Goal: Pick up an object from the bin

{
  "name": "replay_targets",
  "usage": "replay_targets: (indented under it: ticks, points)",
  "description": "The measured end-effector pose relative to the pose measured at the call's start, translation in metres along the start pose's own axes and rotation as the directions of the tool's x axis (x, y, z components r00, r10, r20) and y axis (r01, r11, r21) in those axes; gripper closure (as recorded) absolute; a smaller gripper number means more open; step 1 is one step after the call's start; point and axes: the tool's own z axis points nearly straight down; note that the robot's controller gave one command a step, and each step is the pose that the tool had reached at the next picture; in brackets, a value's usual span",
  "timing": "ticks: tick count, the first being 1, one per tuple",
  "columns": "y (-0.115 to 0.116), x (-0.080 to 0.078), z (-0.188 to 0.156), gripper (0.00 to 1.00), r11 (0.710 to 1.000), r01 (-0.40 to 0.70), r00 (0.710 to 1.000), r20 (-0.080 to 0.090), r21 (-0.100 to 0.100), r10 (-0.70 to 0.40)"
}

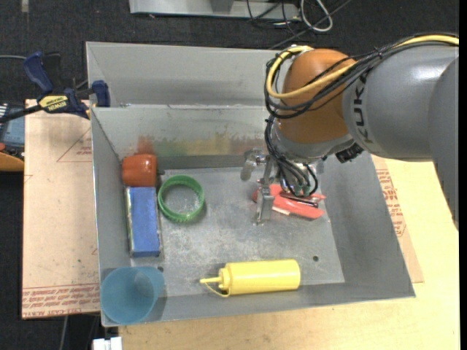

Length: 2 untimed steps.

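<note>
Grey metal bin (219,133): six loose things on the floor, mostly well apart.

Orange-capped arm, in from the right; gripper (281,199) low, right of centre, directly over a red flat piece. Opening of gripper: cannot tell, hidden under wrist and cables. Nothing seen held. Judged: gripper in place over the piece; grasp and lift not yet done; nothing out of the bin.

Yellow squeeze bottle (259,277): on its side by the near wall, nozzle to the left.
Blue oblong block (144,221): along the left wall.
Blue cup (131,294): near left corner, mouth up.
Green ring (181,197): flat, just beside the block.
Orange-red lump (139,170): at the block's far end.

Red flat piece (299,206): elongated, flat on the floor, partly under the gripper. Long axis left to right, right end dipping slightly toward the near wall. Which end leads: cannot tell, left end covered.
</note>
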Motion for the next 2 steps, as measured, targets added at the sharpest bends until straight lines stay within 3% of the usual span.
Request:
replay_targets:
  ticks: [1,2]
  points:
    - [0.000,-0.002,-0.005,0.00,1.000,-0.002,1.000,0.008,0.000,0.002]
    - [0.111,-0.014,0.059,0.00,0.986,0.166,0.986,0.011,0.000,-0.166]
